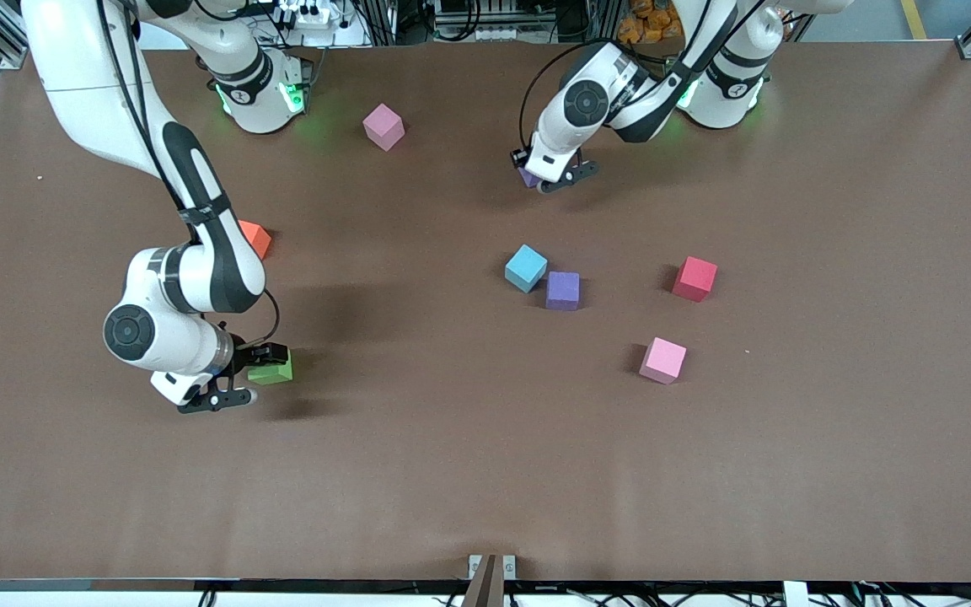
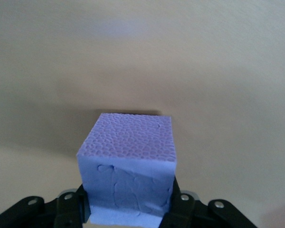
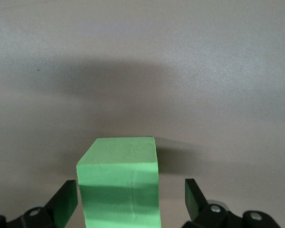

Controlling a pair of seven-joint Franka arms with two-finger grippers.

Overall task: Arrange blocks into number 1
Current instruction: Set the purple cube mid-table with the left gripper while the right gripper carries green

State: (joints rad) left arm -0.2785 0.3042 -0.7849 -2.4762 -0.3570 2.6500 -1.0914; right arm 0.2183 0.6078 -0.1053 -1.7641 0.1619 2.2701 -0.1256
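Observation:
My right gripper [image 1: 260, 373] [image 3: 131, 202] is down at the green block [image 1: 275, 369] [image 3: 118, 185], open, with one finger close to the cube and a gap at the other. A purple block [image 1: 527, 177] [image 2: 128, 152] sits pressed between both fingers of my left gripper [image 1: 538, 179] [image 2: 128, 206], which is shut on it near the robots' bases; I cannot tell whether it rests on the table. The light blue block [image 1: 526, 267] and the second purple block [image 1: 563, 290] lie corner to corner mid-table. The orange block [image 1: 257, 239] is partly hidden by my right arm.
A red cube [image 1: 695, 278] lies to my left of the blue and purple pair. One pink cube [image 1: 663, 360] is nearer to the front camera than the red one; another pink cube [image 1: 383, 126] lies near the right arm's base.

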